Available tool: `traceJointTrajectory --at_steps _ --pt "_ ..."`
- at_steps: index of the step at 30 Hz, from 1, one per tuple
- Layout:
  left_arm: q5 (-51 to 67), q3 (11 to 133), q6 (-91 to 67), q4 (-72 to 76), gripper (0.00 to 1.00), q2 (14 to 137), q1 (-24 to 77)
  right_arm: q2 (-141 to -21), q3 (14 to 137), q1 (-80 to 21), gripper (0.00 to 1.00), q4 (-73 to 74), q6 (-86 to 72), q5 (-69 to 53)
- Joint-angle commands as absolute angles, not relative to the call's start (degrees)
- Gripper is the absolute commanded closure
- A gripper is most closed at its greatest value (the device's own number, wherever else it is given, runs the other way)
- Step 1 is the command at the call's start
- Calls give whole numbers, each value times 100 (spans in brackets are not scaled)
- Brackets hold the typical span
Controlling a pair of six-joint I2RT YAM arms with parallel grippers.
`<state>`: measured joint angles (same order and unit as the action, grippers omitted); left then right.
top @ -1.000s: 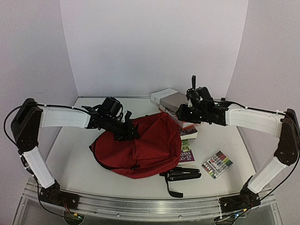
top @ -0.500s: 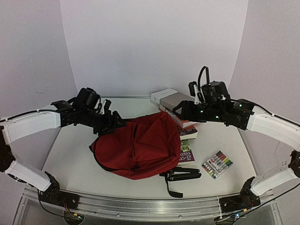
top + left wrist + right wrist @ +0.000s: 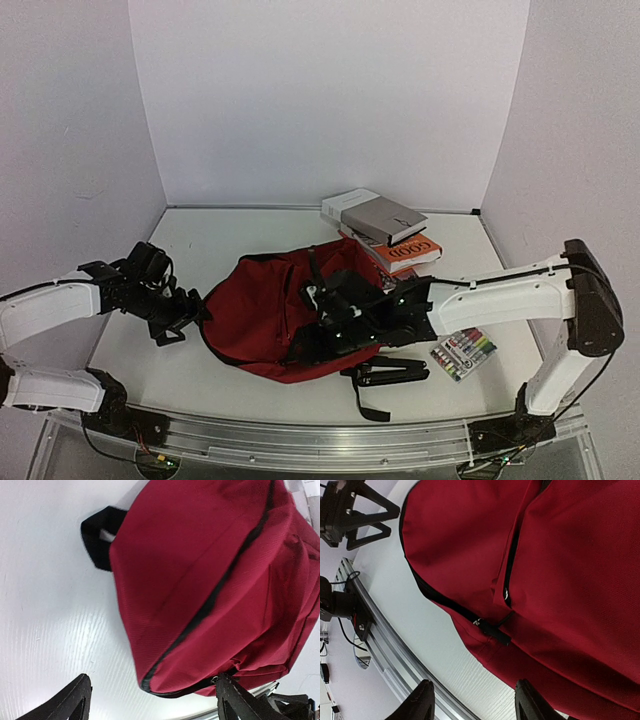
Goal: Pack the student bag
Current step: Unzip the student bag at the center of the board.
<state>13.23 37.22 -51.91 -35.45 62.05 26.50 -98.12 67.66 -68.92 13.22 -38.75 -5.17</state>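
Student bag (image 3: 262, 312): dark red fabric, black zippers and straps, lying flat mid-worktop, front up, main zipper shut.

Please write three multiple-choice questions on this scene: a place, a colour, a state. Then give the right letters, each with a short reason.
1. Where is the marker pack? A) on the table, right of the student bag; B) inside the bag; C) left of the bag.
2. What colour are the bag's zippers? A) white; B) black; C) yellow.
3. How is the left end effector? A) shut on a strap; B) shut on a marker; C) open and empty.

1 A: it lies on bare table by the bag's right side.
2 B: a black line crosses the red fabric.
3 C: its fingers stand apart, nothing between them.
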Motion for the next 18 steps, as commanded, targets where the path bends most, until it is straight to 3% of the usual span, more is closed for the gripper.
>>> traceJointTrajectory --at_steps 1,6,18 --pt "1467 3206 -5607 -3061 16 5793 2622 -10270 7101 -7037 50 1081 -4194 -383" --pt "1734 2839 -5779 -2473 21 5728 2621 -10649 7163 -7058 56 1076 -4470 -249" --pt "1915 2692 -5774 -2047 33 6071 2620 -11013 7311 -7058 58 969 -4777 216"
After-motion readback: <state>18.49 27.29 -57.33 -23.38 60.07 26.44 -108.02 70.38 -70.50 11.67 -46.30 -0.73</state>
